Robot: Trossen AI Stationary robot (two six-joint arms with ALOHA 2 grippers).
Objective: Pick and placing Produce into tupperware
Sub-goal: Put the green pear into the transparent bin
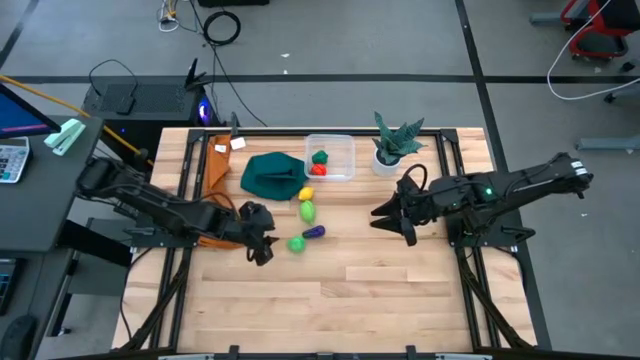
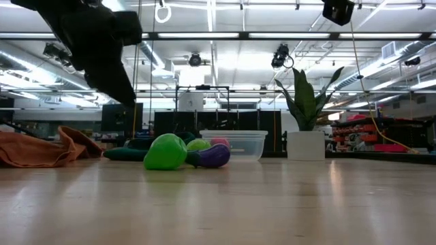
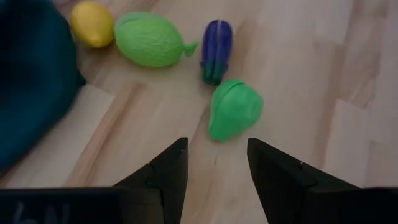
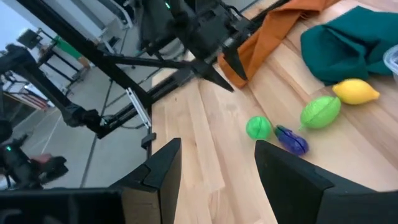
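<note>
A bright green piece of produce [image 3: 235,109] lies on the wooden table just ahead of my open left gripper [image 3: 217,155], whose fingers slant down toward it without touching. Beyond it lie a purple piece [image 3: 216,50], a light green piece [image 3: 149,38] and a yellow one [image 3: 92,23]. The clear tupperware [image 1: 341,150] stands at the far middle with red and green produce [image 1: 318,166] inside. My right gripper [image 1: 395,215] hangs open above the table, right of the produce, holding nothing.
A dark green cloth [image 1: 272,175] lies left of the tupperware, and an orange cloth [image 1: 215,170] lies farther left. A potted plant [image 1: 395,140] stands at the far right. Bare wood stretches toward the near edge.
</note>
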